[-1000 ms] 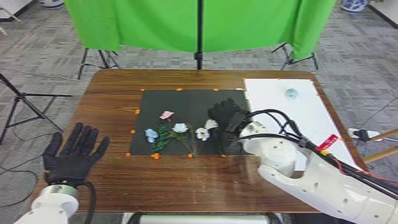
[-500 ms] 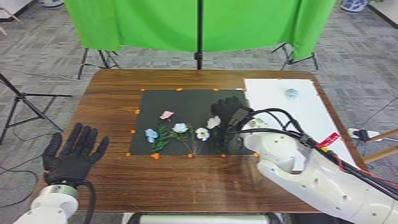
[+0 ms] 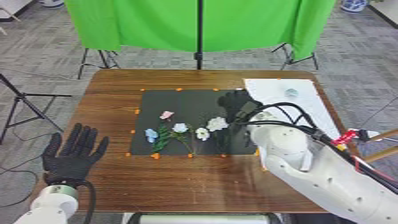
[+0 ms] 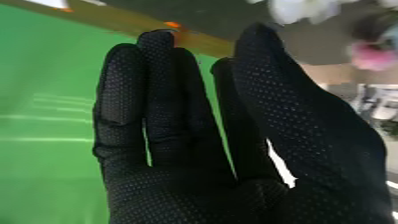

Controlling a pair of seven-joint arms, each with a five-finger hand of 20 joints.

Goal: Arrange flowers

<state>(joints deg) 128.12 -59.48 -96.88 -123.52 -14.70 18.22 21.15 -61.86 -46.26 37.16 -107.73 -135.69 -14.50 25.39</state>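
Head view: grn cloth [image 3: 147, 25] beyond tbl [image 3: 178, 185]

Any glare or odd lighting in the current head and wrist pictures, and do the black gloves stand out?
Right wrist view: pale streaks, probably glare, cross the green surface behind the glove. Head view: no strong glare on the brown table; the left hand stands out there, while the right hand nearly merges with the black mat.

Green cloth [image 3: 142, 25] hanging at twelve o'clock, black pole [image 3: 199, 30] upright before it, grey patterned floor [image 3: 44, 55] around a brown wooden table [image 3: 160, 180], black tripod [image 3: 24, 95] at nine o'clock, blue-and-white pot [image 3: 354, 6] at one o'clock
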